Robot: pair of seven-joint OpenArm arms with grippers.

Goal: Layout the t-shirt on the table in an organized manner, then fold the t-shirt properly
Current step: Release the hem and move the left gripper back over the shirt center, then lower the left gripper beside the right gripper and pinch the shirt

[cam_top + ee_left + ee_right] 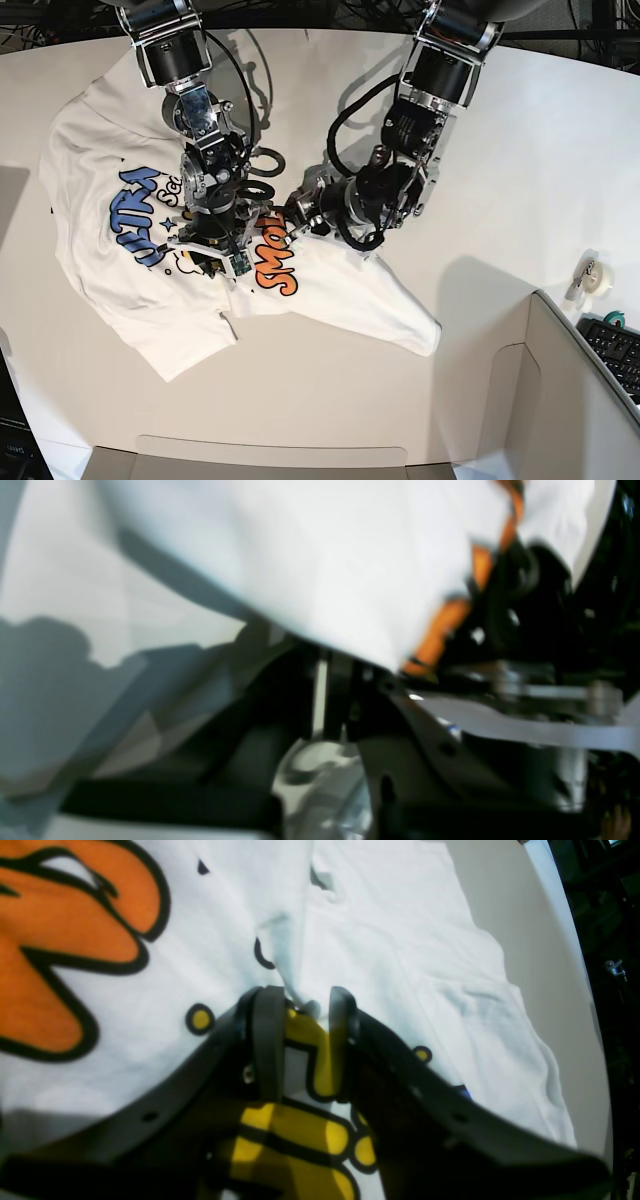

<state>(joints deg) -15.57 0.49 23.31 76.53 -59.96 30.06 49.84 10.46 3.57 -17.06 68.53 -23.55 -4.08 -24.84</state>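
The white t-shirt [330, 290] lies print side up on the left half of the white table [520, 150], rumpled around the orange letters. My right gripper [215, 262] points down onto the print. In the right wrist view it [302, 1005] is part open around a raised ridge of the t-shirt [400, 940] above a yellow letter. My left gripper [298, 213] is at the shirt's edge by the orange letters. The left wrist view is blurred: white cloth [325, 555] with orange print hangs close to the camera and tapers down to the gripper [395, 675].
A grey box-like panel [560, 400] stands at the lower right, with a keyboard [615, 350] behind it. A small tape roll [590, 275] lies near the table's right edge. The two arms are close together over the shirt's middle.
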